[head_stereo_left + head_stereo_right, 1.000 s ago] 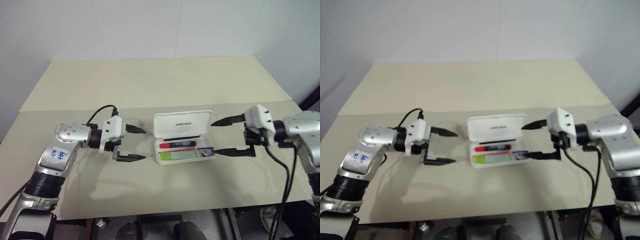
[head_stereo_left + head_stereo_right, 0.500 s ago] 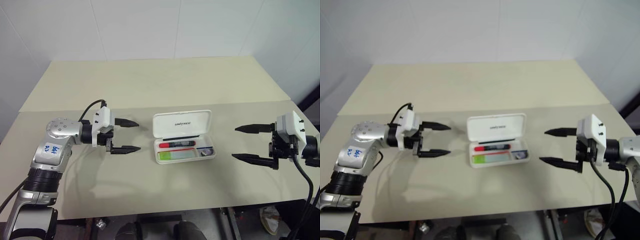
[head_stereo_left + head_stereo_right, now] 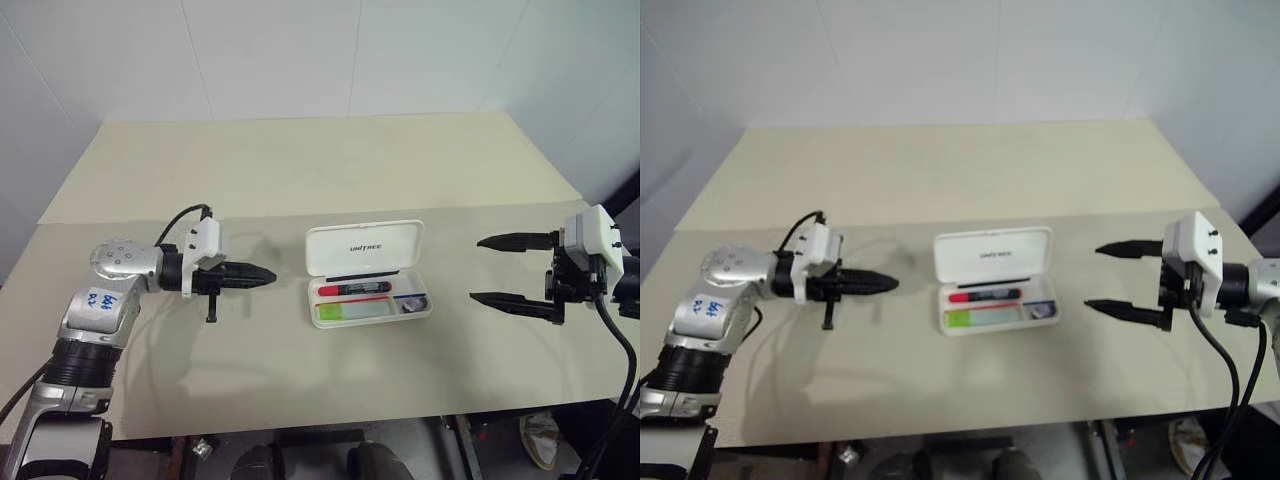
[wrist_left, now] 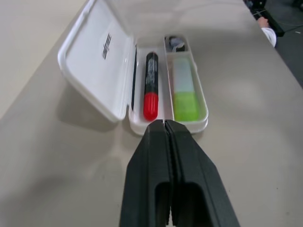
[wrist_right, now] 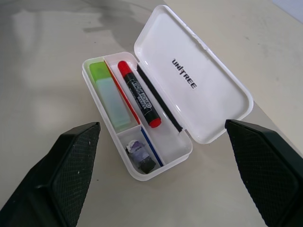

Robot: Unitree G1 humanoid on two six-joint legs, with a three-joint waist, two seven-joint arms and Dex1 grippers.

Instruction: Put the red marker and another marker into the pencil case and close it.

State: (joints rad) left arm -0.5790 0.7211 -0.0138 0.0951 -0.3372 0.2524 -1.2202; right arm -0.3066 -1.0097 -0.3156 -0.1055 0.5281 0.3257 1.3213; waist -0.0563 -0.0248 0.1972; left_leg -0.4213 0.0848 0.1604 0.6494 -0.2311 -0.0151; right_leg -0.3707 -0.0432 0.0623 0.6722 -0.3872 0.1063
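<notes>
Left wrist view looks straight along the left hand (image 4: 164, 124), whose two black fingers are clenched together on nothing, their tips just short of the near end of the pencil case (image 4: 94, 66). The case lies open on the tabletop (image 3: 300, 170), ahead of this hand. The red marker (image 4: 151, 85) lies in the compartment next to the hinge, red cap toward the hand, and the lime-green marker (image 4: 183, 90) in the next compartment over. A small dark block (image 5: 140, 156) sits in the end pocket farthest from the left hand. Both markers appear to be in, so what remains is closing the lid (image 5: 191, 75).

To do that well, the clenched left hand looks suited to hooking behind the raised lid's far edge and tipping it over the tray, then pressing down near the front rim until it seats. The push should stay light, since the case could slide.

The right hand (image 3: 513, 270) hangs spread wide and empty, well off the case's other end.

A second ago both hands stood spread close beside the case; since then the left has snapped shut and the right has drawn away.
</notes>
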